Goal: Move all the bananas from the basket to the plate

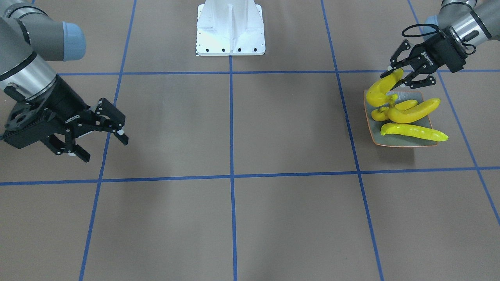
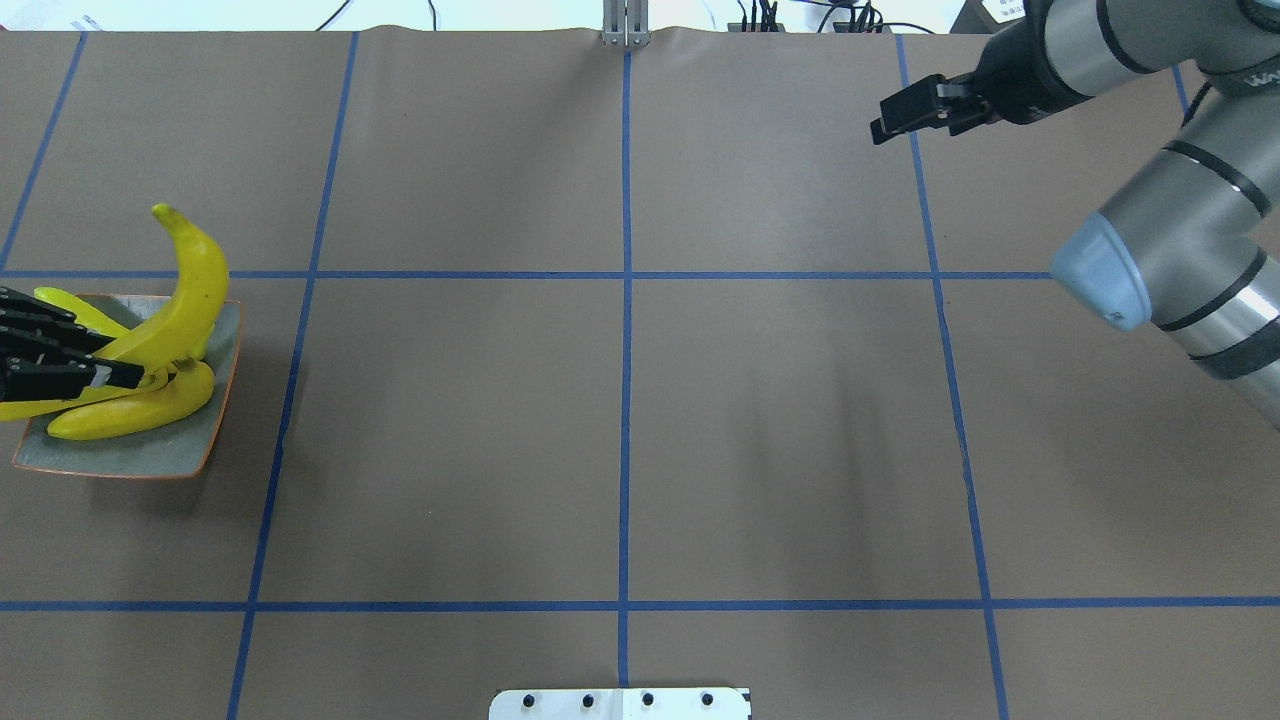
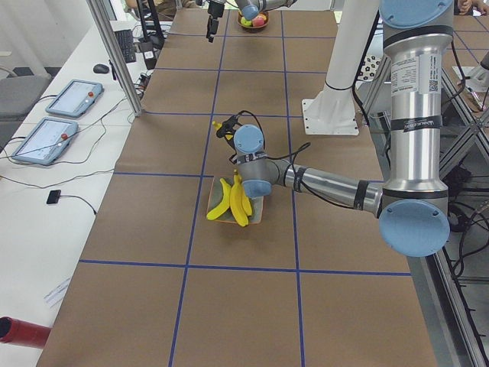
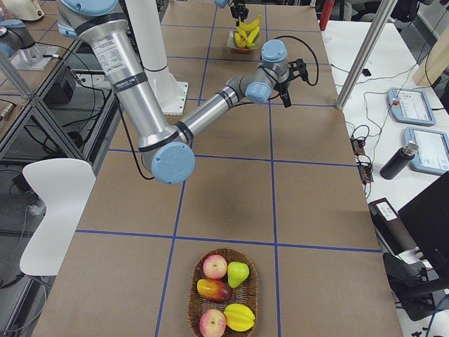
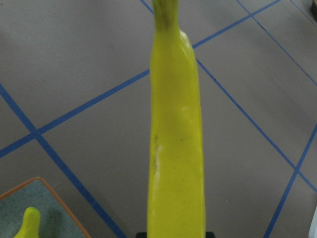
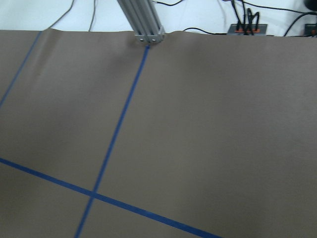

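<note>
Overhead view: the plate (image 2: 130, 462) sits at the 9 o'clock edge of the table (image 2: 620, 450), and the right gripper (image 2: 905, 112) hangs toward 1 o'clock. Front-facing view: three bananas (image 1: 414, 111) lie on the grey-green, orange-rimmed plate (image 1: 395, 139). Two curved ones are nested together, and a longer, straighter one (image 1: 414, 132) lies at its 6 o'clock side, its tip overhanging the rim. The left gripper (image 1: 398, 77) pinches one end of a fourth banana (image 1: 379, 93), which is raised and tilted over the plate's 11 o'clock corner. Whether its free end touches the pile cannot be told. In the left wrist view this banana (image 5: 176, 148) runs straight toward 12 o'clock, stem outermost. The right gripper (image 1: 104, 148) is at 9 o'clock above bare table, its fingers spread wide and holding nothing. Right-side view: the woven basket (image 4: 191, 309) at 6 o'clock holds assorted red, green and yellow fruit (image 4: 215, 267), well apart from the plate (image 4: 231, 43) at 12 o'clock.
</note>
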You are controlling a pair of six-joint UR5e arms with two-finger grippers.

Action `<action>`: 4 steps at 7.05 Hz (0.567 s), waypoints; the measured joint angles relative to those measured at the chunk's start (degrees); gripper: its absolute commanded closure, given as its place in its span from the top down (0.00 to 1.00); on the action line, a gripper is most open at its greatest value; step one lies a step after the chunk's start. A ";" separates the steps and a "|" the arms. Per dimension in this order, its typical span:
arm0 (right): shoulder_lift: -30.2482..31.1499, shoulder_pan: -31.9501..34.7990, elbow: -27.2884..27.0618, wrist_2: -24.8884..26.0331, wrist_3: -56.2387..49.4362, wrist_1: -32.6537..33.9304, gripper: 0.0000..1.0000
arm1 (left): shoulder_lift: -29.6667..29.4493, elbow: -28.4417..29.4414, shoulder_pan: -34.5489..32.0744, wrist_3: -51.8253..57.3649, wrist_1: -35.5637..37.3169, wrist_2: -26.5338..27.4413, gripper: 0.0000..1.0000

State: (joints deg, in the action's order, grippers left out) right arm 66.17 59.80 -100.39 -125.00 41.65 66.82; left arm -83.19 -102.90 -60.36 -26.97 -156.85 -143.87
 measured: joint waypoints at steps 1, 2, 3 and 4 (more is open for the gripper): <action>2.15 1.50 0.38 0.02 -5.53 0.74 1.00 | 2.60 0.20 -0.05 6.67 -0.13 -0.05 0.00; 3.10 2.42 0.92 0.08 -8.28 1.00 1.00 | 5.10 0.28 0.00 13.03 -0.18 -0.01 0.00; 3.42 2.82 1.19 0.20 -9.27 1.08 1.00 | 7.51 0.30 0.19 18.71 -0.19 0.11 0.00; 3.75 3.36 1.40 0.17 -9.96 1.09 1.00 | 9.36 0.63 0.86 22.46 -0.15 0.96 0.00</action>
State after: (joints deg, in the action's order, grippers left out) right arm 69.92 63.16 -99.00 -124.82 31.69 67.91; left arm -73.83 -102.27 -59.50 -4.51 -157.00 -142.92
